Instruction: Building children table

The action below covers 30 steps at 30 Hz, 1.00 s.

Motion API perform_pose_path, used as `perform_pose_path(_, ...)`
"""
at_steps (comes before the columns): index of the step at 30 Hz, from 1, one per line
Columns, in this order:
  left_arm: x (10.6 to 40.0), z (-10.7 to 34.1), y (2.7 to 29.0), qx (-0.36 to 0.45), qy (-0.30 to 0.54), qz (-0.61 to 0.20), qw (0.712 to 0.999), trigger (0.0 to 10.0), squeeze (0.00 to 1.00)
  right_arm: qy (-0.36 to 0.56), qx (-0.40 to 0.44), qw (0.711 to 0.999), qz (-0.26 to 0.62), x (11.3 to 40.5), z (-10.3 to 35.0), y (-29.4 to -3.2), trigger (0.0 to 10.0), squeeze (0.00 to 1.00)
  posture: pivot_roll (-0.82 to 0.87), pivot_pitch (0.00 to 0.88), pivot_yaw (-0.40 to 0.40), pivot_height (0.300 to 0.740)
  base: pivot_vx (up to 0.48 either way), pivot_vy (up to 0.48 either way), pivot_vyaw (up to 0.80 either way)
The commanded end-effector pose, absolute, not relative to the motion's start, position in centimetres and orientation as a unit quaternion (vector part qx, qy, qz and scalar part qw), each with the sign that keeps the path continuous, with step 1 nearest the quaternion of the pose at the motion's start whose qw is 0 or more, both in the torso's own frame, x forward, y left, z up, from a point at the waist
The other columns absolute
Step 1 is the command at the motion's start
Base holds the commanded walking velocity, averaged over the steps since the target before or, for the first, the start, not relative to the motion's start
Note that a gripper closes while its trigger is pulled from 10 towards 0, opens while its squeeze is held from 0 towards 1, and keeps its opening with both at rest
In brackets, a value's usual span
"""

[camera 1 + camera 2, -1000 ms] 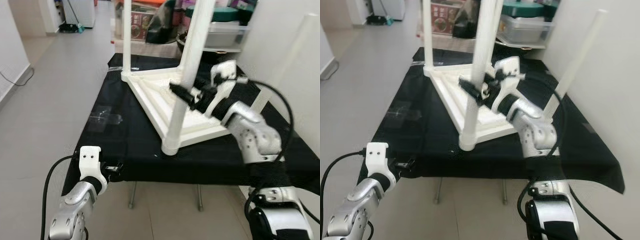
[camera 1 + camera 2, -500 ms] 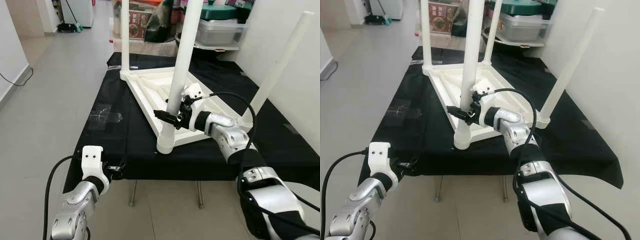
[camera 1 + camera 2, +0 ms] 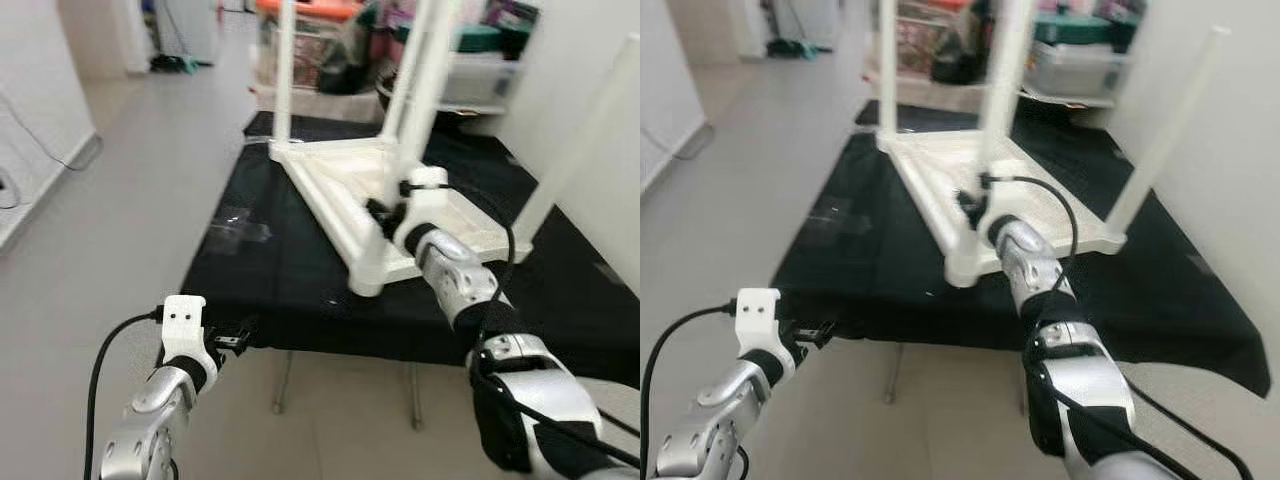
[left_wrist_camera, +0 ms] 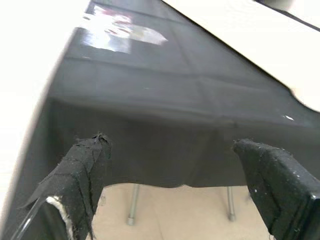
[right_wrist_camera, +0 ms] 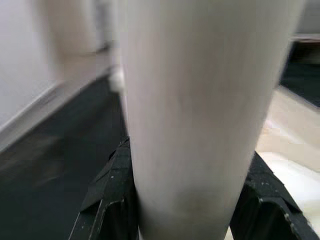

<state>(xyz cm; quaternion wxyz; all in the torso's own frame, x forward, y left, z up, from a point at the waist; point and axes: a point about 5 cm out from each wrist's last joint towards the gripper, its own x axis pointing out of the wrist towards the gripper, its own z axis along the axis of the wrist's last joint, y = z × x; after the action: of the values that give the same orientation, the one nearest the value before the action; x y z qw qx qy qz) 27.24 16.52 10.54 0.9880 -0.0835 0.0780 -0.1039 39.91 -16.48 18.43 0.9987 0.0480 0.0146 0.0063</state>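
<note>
Your right gripper (image 5: 187, 200) pinches the white leg (image 5: 200, 115) between its 2 fingers; your left gripper (image 4: 180, 175) hangs spread before the black table (image 4: 165, 95).

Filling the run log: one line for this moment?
right gripper: shut on near table leg | left gripper: open, idle | white table: upside down on black cloth

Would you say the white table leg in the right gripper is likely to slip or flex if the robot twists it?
The near table leg looks like smooth, rigid plastic, so it probably won't flex. Its round, glossy surface could slip between the right gripper fingers. The upturned tabletop looks light and may shift on the black cloth.
</note>
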Motion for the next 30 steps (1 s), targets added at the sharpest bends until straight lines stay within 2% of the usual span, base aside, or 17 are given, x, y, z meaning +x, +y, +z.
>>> perform_pose_path(1, 27.1, 10.6, 16.3, -0.084, 0.08, -0.108, 0.987, 10.0, 0.0, 0.062, 0.072, 0.992, -0.086, 38.3, 15.1, -17.6, 0.0, 0.0, 0.13, 0.0, -0.113, 0.74, 0.0, 0.0, 0.0)
perform_pose_path(6, 27.4, 10.7, 16.5, -0.081, 0.081, -0.111, 0.987, 10.0, 0.0, 0.06, 0.097, 0.984, -0.14, 36.1, 13.9, -16.2, 0.0, 0.0, 0.12, 0.0, -0.099, 0.74, 0.0, 0.0, 0.0)
perform_pose_path(7, 27.4, 10.7, 16.5, -0.081, 0.081, -0.112, 0.987, 10.0, 0.0, 0.065, 0.099, 0.985, -0.126, 36.0, 14.0, -15.4, 8.3, 0.0, 0.12, 0.0, -0.099, 0.74, 0.0, 0.0, 0.0)
perform_pose_path(11, 27.5, 10.7, 16.4, -0.08, 0.082, -0.113, 0.987, 10.0, 0.0, 0.07, 0.108, 0.985, -0.119, 36.1, 14.2, -14.8, 8.3, 0.0, 0.11, 0.0, -0.094, 0.74, 0.0, 0.0, 0.0)
perform_pose_path(12, 27.6, 10.7, 16.2, -0.081, 0.082, -0.115, 0.987, 10.0, 0.0, 0.054, 0.122, 0.988, -0.08, 36.4, 15.1, -14.1, 10.0, 1.0, 0.11, 0.0, -0.098, 0.74, 0.0, 0.0, 0.0)
perform_pose_path(14, 27.6, 10.7, 16.2, -0.081, 0.081, -0.115, 0.987, 10.0, 0.0, 0.042, 0.133, 0.989, -0.057, 36.8, 15.8, -13.6, 10.0, 1.0, 0.11, 0.0, -0.097, 0.74, 0.0, 0.0, 0.0)
perform_pose_path(15, 27.6, 10.6, 16.3, -0.083, 0.082, -0.114, 0.987, 10.0, 0.0, 0.019, 0.103, 0.994, -0.013, 37.6, 17.6, -13.8, 10.0, 0.86, 0.11, 0.0, -0.1, 0.74, 0.0, 0.0, 0.0)
perform_pose_path(17, 27.6, 10.6, 16.3, -0.083, 0.082, -0.113, 0.987, 10.0, 0.0, 0.014, 0.093, 0.996, -0.012, 37.7, 18.2, -14.0, 10.0, 0.86, 0.11, 0.0, -0.1, 0.74, 0.0, 0.0, 0.0)
perform_pose_path(18, 27.5, 10.6, 16.3, -0.083, 0.081, -0.113, 0.987, 10.0, 0.0, -0.008, 0.094, 0.995, 0.011, 38.0, 19.2, -15.0, 10.0, 0.0, 0.12, 0.0, -0.11, 0.74, 0.0, 0.0, 0.0)
perform_pose_path(20, 27.5, 10.6, 16.5, -0.083, 0.08, -0.11, 0.987, 10.0, 0.0, -0.034, 0.081, 0.994, 0.062, 38.2, 20.6, -16.8, 10.0, 0.0, 0.12, 0.0, -0.108, 0.74, 0.0, 0.0, 0.0)
perform_pose_path(22, 27.5, 10.6, 16.5, -0.083, 0.08, -0.11, 0.987, 10.0, 0.0, -0.034, 0.081, 0.994, 0.062, 38.2, 20.6, -16.8, 10.0, 0.0, 0.12, 0.0, -0.108, 0.74, 0.0, 0.0, 0.0)
perform_pose_path(24, 27.5, 10.6, 16.6, -0.083, 0.08, -0.108, 0.987, 10.0, 0.0, -0.045, 0.059, 0.989, 0.131, 37.6, 21.5, -18.4, 10.0, 0.0, 0.12, 0.0, -0.111, 0.74, 0.0, 0.0, 0.0)
perform_pose_path(25, 27.5, 10.6, 16.6, -0.083, 0.08, -0.108, 0.987, 10.0, 0.0, -0.045, 0.059, 0.989, 0.131, 37.6, 21.5, -18.4, 10.0, 0.0, 0.12, 0.0, -0.111, 0.74, 0.0, 0.0, 0.0)
perform_pose_path(26, 27.4, 10.6, 16.5, -0.083, 0.08, -0.109, 0.987, 10.0, 0.0, -0.053, 0.05, 0.981, 0.18, 37.0, 22.1, -19.1, 10.0, 0.0, 0.12, 0.0, -0.113, 0.74, 0.0, 0.0, 0.0)
perform_pose_path(27, 27.4, 10.6, 16.5, -0.083, 0.08, -0.109, 0.987, 10.0, 0.0, -0.053, 0.05, 0.981, 0.18, 37.0, 22.1, -19.1, 10.0, 0.0, 0.12, 0.0, -0.113, 0.74, 0.0, 0.0, 0.0)
perform_pose_path(29, 27.4, 10.5, 16.3, -0.083, 0.08, -0.11, 0.987, 10.0, 0.0, -0.048, 0.016, 0.959, 0.279, 35.9, 21.8, -19.6, 10.0, 0.0, 0.12, 0.0, -0.118, 0.74, 0.0, 0.0, 0.0)
perform_pose_path(30, 27.4, 10.5, 16.3, -0.083, 0.08, -0.11, 0.987, 10.0, 0.0, -0.048, 0.016, 0.959, 0.279, 35.9, 21.8, -19.6, 10.0, 0.0, 0.12, 0.0, -0.118, 0.74, 0.0, 0.0, 0.0)
